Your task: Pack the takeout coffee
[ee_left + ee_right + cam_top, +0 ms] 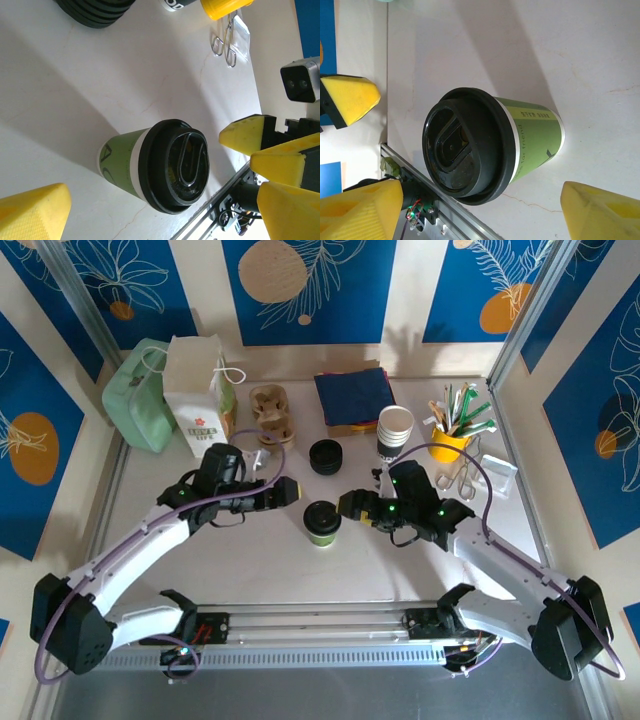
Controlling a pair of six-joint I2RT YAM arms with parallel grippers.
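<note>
The left arm (130,550) rises from its base at the near left corner of the pale bench (250,565) and bows inward. Its forearm lies low and its wrist points right, toward the small green-and-white paper cup with a round black plastic lid (322,523). The left hand (288,489) sits just left of the cup and a little behind it, apart from it. In the left wrist view its yellow foam fingers (35,212) are spread wide with the cup framed between them. They hold nothing and touch nothing.

The cup stands upright on the bench between the two hands, slightly nearer the arm bases than either hand. Its lid is seated on top, and a white band shows just under the lid.

The right hand (348,505) sits just right of the cup, also apart from it. Its yellow pads (600,210) are spread wide in the right wrist view, with the cup between them, and they grip nothing. The right arm (510,570) mirrors the left, bowing in from its base at the near right corner with the wrist pointing left at the cup.

Well behind the cup and to its left stands a white paper bag (200,390), then a brown cardboard cup carrier (272,410). Directly behind the cup is a short stack of black plastic lids (326,455). Behind it to the right are a stack of lidless white-and-dark paper cups (395,432) and a yellow pot of utensils (452,443).
</note>
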